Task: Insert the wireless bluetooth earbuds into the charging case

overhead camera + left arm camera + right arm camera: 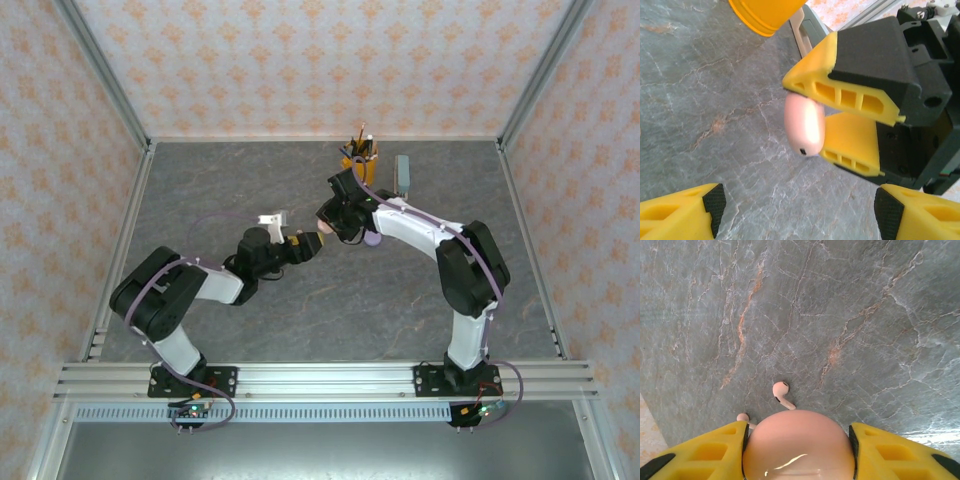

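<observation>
Jaws of my right gripper [807,120] clamp the pink charging case [804,125], centre frame. The left gripper's [800,207] stand apart, empty, below it. A pink earbud [781,394] lies on the table [840,315], lower centre. I'd close on the case squarely, no twisting.

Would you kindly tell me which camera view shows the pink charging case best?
The left wrist view: the pink charging case appears mostly whole, edge-on, clamped in the right gripper. The right wrist view shows it large but cut by the frame's edge; the top view gives a pink speck.
</observation>
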Tool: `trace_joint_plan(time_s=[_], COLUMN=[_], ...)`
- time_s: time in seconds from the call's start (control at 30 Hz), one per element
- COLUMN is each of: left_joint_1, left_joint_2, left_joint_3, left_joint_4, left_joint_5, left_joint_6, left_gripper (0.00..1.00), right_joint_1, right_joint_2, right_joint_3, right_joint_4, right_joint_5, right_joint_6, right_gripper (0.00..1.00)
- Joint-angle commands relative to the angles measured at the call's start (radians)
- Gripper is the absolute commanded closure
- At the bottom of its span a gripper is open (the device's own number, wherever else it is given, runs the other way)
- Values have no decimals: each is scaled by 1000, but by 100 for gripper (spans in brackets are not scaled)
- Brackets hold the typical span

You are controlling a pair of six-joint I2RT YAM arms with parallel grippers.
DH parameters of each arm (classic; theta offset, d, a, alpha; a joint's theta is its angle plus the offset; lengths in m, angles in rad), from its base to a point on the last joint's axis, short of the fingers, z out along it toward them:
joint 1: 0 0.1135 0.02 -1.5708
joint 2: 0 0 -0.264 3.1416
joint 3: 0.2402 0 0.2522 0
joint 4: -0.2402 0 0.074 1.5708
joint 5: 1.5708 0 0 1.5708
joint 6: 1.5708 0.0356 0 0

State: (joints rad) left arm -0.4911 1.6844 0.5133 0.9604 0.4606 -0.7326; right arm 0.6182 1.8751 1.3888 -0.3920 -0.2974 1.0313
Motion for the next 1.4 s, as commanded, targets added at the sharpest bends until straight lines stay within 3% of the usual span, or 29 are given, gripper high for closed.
trace_joint_plan(time_s=[0.0,0.87,1.37], left_joint_1=[-17,-21,-21], left_joint_2=[20,127,146], left_joint_3=[46,152,173], left_joint_4=[82,100,97], left_joint_5=[-15,-19,-20], left_joint_6=[4,-10,-16], left_gripper=[21,42,64], right_joint_1=[-5,-4,-5], right_joint_2=[2,-28,-36], right_joint_3=[27,-6,-16], right_joint_4=[22,42,49], right_joint_5=[-11,-29,-32], right_joint_6=[19,21,20], right_gripper=[53,54,54])
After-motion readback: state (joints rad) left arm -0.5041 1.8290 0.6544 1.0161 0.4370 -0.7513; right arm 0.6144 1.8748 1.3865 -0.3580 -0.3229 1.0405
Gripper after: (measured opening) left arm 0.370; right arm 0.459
